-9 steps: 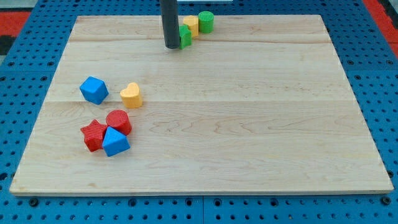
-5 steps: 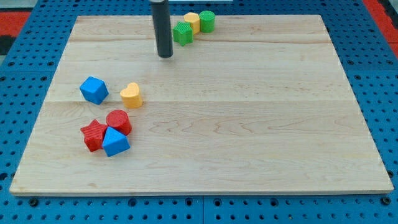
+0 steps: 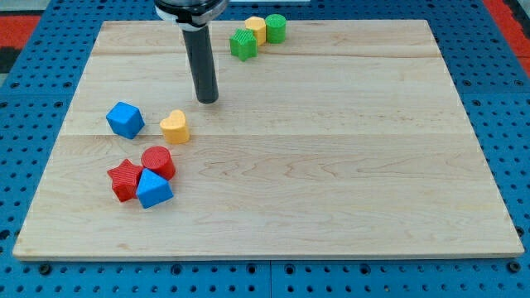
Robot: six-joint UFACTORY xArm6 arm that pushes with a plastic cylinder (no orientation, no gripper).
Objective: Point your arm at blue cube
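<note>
The blue cube sits on the wooden board at the view's left. My tip stands on the board to the right of the cube and a little higher in the view. It is apart from the cube by about two cube widths. A yellow heart block lies between them, just below and left of the tip, not touching it.
A red star, a red cylinder and a second blue block cluster at the lower left. A green star, a yellow block and a green cylinder stand in a row at the top edge.
My tip has moved from beside the green star at the top down and to the left, toward the yellow heart and the blue cube. The green star, yellow block and green cylinder have shifted slightly; no other block has moved.
</note>
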